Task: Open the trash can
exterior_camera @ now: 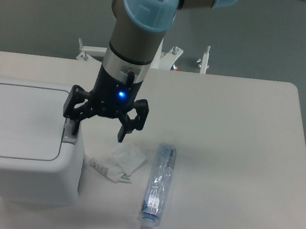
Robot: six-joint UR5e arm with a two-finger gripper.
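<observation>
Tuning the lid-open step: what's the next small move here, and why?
Probably a short push straight down. The lid of the trash can lies flat and shut, and the open pincer has one finger right over the grey button tab at the lid's right edge. Whether they already touch, I cannot tell.

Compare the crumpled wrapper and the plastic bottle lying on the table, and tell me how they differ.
The crumpled wrapper is white, flat and irregular; the plastic bottle is clear, bluish and long, lying on its side. The wrapper sits right by the trash can, below the open tool; the bottle lies farther right. Both rest loose on the table.
</observation>
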